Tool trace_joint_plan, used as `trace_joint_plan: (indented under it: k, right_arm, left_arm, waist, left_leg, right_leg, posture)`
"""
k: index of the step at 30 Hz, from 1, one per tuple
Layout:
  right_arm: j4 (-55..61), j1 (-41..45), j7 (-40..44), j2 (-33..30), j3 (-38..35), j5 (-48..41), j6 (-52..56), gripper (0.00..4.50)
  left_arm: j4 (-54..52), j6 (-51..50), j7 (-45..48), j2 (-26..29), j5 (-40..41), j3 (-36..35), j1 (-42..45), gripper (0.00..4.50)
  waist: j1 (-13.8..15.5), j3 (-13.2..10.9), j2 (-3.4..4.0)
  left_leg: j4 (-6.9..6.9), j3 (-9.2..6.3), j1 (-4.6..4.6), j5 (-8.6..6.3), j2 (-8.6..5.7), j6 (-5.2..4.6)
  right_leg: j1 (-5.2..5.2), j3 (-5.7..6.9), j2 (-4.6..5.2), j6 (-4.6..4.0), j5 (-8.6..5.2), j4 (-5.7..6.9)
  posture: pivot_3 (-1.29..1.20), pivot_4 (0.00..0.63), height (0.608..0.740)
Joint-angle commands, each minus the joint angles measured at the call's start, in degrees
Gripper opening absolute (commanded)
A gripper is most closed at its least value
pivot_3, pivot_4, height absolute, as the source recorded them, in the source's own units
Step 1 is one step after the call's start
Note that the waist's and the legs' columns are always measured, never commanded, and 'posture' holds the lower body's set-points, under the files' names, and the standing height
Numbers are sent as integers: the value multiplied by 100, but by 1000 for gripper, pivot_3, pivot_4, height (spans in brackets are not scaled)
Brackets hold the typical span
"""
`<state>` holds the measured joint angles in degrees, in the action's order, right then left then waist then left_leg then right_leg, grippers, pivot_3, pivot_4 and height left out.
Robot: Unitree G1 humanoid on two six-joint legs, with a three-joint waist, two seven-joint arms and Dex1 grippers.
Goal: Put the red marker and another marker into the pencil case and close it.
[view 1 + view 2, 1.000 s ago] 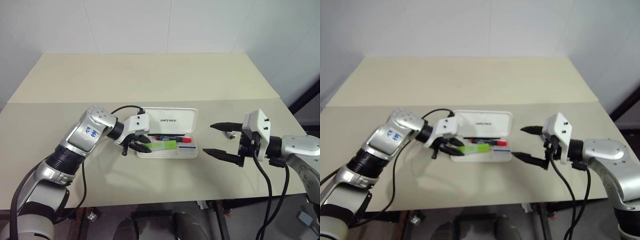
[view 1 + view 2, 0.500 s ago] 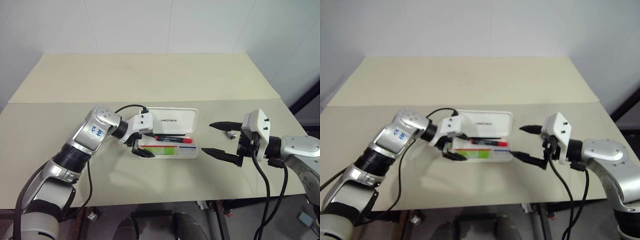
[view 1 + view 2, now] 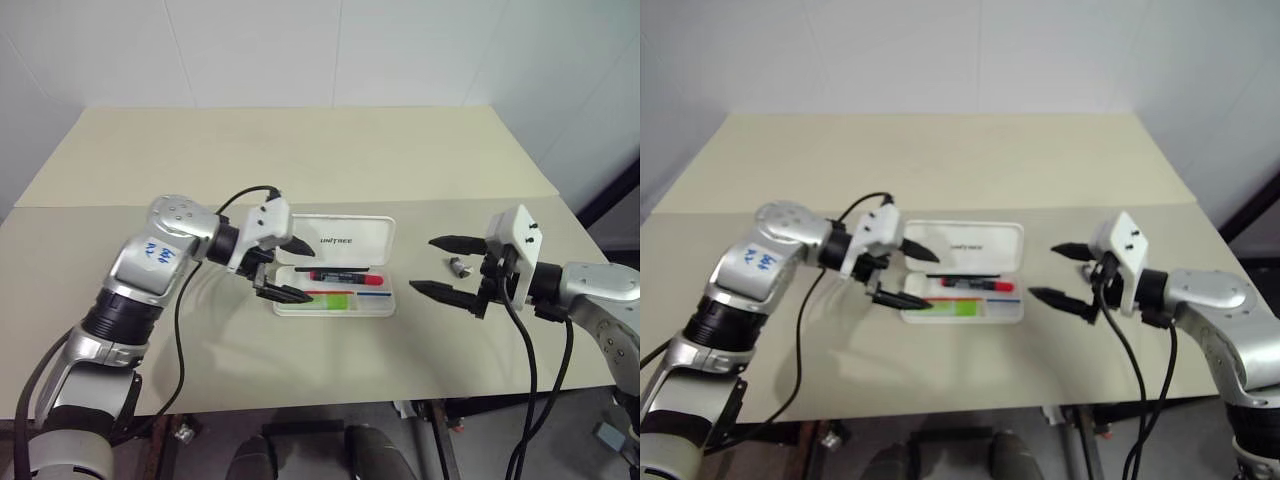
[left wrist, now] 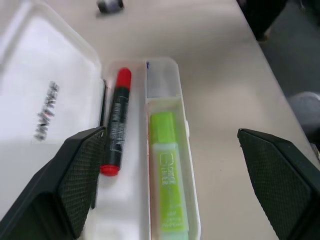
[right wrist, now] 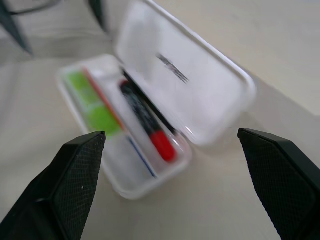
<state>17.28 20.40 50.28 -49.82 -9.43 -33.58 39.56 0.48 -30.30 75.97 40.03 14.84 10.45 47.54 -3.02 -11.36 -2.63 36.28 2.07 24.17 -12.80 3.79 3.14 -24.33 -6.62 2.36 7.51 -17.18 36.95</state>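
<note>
Highlighter's (image 4: 167, 172) label, left wrist view

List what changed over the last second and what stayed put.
The left gripper let go of the green highlighter, which now lies in the pencil case's front compartment; the gripper opened and lifted clear. The right gripper shifted slightly, fingers open throughout. The red marker, the open lid and the small cap on the table stayed.
</note>
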Motion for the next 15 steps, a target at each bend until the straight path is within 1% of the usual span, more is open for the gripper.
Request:
trace_joint_plan:
  k: [1, 5, 7, 9, 15]
  right_arm:
    - [-310, 295, -350, -167, -141, 150, 391, 4500]
    - [-839, 645, -753, -252, 81, 551, 807, 4500]
    - [-1338, 979, -1115, -141, 213, 749, 1239, 4500]
    - [-1621, 1165, -1292, -93, 322, 888, 1492, 4500]
    - [-2249, 1637, -1240, 88, 519, 976, 1896, 4500]
  left_arm:
    - [-256, 208, 92, 160, 396, -512, -72, 4463]
    - [-217, 296, 101, 311, 580, -802, -100, 4463]
    - [-153, 420, 104, 494, 559, -944, -148, 4463]
    - [-158, 449, 68, 559, 587, -999, -161, 4463]
    - [-261, 373, 77, 713, 699, -1060, -162, 4463]
  waist:
    - [1, 0, 0]
    - [0, 0, 0]
    - [-19, 0, 1]
    - [-20, 0, 1]
    - [-18, 0, 1]
  left_leg:
    - [0, 0, 0, 0, 0, 0]
    - [0, 1, 0, 0, 0, 0]
    - [0, 1, 0, 0, 0, 0]
    - [-2, 3, -1, 0, 0, 0]
    - [-9, 3, 2, 0, 0, 0]
  right_leg:
    - [0, 0, 0, 0, 0, 0]
    - [0, 0, 0, 0, 0, -1]
    - [-1, 0, 0, -1, 0, -1]
    - [-2, -1, 0, -1, 0, -2]
    - [-5, -1, 0, -2, -1, -5]
  posture:
    - [0, 150, 740]
    - [0, 150, 740]
    - [0, 150, 740]
    - [0, 150, 740]
    - [0, 150, 740]
